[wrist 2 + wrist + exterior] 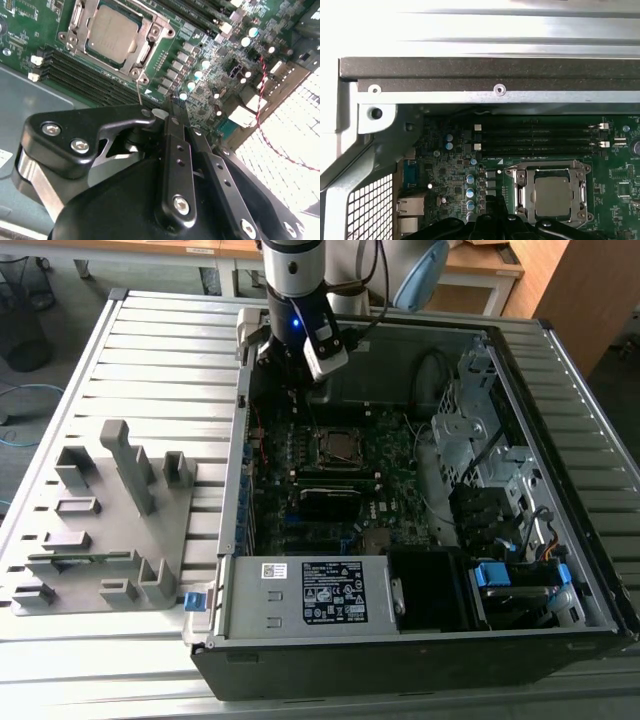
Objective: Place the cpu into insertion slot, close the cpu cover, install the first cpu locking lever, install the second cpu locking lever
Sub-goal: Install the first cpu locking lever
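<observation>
The cpu (112, 32) lies flat in the socket on the green motherboard, its dull silver top facing up; it also shows in the first wrist view (552, 196) and the exterior view (340, 447). The cpu cover (155, 27) lies down around the chip as a silvery metal frame (521, 192). The insertion slot is hidden beneath chip and cover. A thin wire lever (139, 92) runs from the frame's corner toward my fingers. My gripper (172, 107) hangs above the board beside the socket, toward the case's back wall (300, 390), shut and holding nothing.
Black memory slots (540, 140) run along one side of the socket. Capacitors (470, 192) and rear ports (410, 207) lie near my fingers. The case's back wall (490, 75) is close by. A grey fixture (110, 530) stands at the exterior view's left. The power supply (320, 595) and drive cages (500, 490) fill the case.
</observation>
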### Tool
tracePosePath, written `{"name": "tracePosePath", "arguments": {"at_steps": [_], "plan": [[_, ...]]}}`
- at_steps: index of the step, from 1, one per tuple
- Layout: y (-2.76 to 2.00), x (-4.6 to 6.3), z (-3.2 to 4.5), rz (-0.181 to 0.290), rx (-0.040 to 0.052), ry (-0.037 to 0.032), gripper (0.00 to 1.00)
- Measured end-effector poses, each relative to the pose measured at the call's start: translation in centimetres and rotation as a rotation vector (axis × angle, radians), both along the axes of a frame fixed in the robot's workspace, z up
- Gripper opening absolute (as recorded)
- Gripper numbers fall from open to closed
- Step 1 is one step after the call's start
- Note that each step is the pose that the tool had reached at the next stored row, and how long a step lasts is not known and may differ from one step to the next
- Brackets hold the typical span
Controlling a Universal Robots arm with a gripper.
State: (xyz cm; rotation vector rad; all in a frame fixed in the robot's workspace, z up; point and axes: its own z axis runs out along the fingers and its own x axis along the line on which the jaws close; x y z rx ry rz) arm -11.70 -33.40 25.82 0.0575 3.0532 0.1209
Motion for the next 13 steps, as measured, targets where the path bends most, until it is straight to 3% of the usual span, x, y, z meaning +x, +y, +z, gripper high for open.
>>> {"name": "tracePosePath", "arguments": {"at_steps": [3, 9, 11, 13], "plan": [[0.01, -0.07, -0.03, 0.0, 0.0075, -0.0019, 0.11], [0.0, -0.55, -0.17, 0.0, 0.0105, -0.0038, 0.11], [0.0, -0.61, -0.22, 0.0, 0.0188, -0.0052, 0.11], [0.0, -0.67, -0.26, 0.0, 0.033, -0.007, 0.11]]}}
